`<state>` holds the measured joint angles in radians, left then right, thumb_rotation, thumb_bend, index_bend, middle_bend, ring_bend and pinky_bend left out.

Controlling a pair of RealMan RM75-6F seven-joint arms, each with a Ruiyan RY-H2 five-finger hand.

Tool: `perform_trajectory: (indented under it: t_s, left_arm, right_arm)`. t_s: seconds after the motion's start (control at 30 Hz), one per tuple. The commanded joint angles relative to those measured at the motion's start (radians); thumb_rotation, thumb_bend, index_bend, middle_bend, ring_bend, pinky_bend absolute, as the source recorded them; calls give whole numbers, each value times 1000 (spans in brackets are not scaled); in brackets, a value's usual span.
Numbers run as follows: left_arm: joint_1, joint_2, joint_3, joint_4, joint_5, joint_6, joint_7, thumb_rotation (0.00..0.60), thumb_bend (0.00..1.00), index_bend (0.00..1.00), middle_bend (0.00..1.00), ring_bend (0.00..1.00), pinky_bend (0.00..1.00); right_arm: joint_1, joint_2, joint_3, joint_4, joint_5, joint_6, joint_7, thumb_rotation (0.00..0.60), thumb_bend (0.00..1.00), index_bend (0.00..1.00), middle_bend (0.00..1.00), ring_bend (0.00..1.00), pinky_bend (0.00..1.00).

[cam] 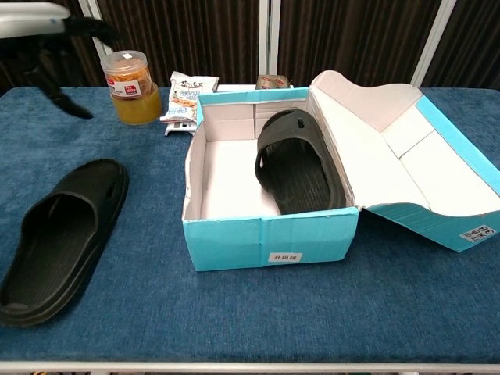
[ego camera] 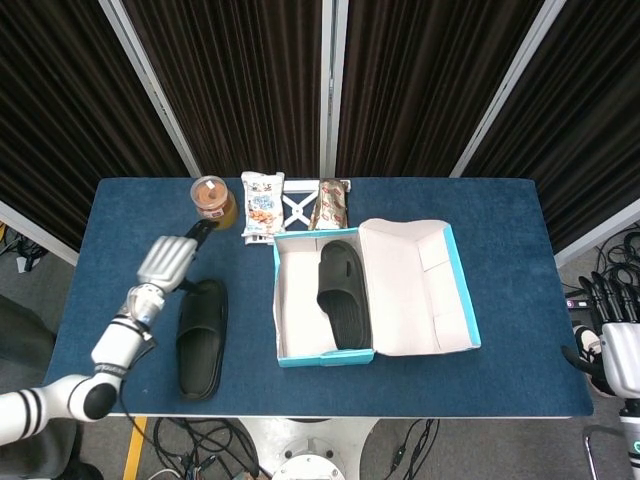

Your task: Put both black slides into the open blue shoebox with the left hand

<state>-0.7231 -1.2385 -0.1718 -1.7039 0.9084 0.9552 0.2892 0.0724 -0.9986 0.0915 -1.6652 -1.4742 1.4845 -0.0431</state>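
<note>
One black slide [ego camera: 343,290] [cam: 301,160] lies inside the open blue shoebox [ego camera: 277,300] [cam: 269,234], against its right side. The other black slide [ego camera: 202,338] [cam: 58,234] rests flat on the blue table, left of the box. My left hand [ego camera: 165,262] [cam: 55,23] hovers above the table's left part, just beyond that slide's far end, fingers apart and holding nothing. In the chest view it is cut off at the top left corner. My right hand [ego camera: 605,305] is held up off the table's right edge, too small to read.
A clear-lidded jar [ego camera: 212,200] [cam: 131,78] and snack packets [ego camera: 262,205] [cam: 187,95] line the far edge behind the box. The box lid [ego camera: 415,290] [cam: 406,156] lies folded open to the right. Dark curtains back the table.
</note>
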Motion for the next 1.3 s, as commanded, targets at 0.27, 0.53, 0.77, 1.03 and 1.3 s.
perform_trajectory:
  t_s: [0.27, 0.53, 0.77, 1.03, 1.3]
  left_arm:
    - [33, 41, 109, -81, -154, -119, 23, 600, 0, 84, 69, 563, 575]
    - [-22, -27, 117, -16, -246, -177, 33, 600, 0, 83, 65, 579, 581]
    - [-71, -48, 124, 19, -304, -255, 16, 600, 0, 84, 71, 605, 586]
    - [-109, -94, 153, 70, -377, -226, 31, 600, 0, 252, 277, 718, 679]
    - [-48, -71, 111, 32, -325, -124, -63, 600, 0, 450, 530, 802, 749]
  right_arm:
    - [17, -10, -1, 5, -13, -17, 0, 600, 45, 0, 25, 0, 0]
    - [12, -14, -6, 12, -13, -11, 11, 600, 45, 0, 25, 0, 0]
    - [8, -17, -9, 19, -13, -8, 19, 600, 45, 0, 25, 0, 0]
    - [7, -21, -9, 27, -10, -8, 29, 600, 45, 0, 25, 0, 0]
    - [8, -23, -7, 32, -11, -4, 33, 600, 45, 0, 26, 0, 0]
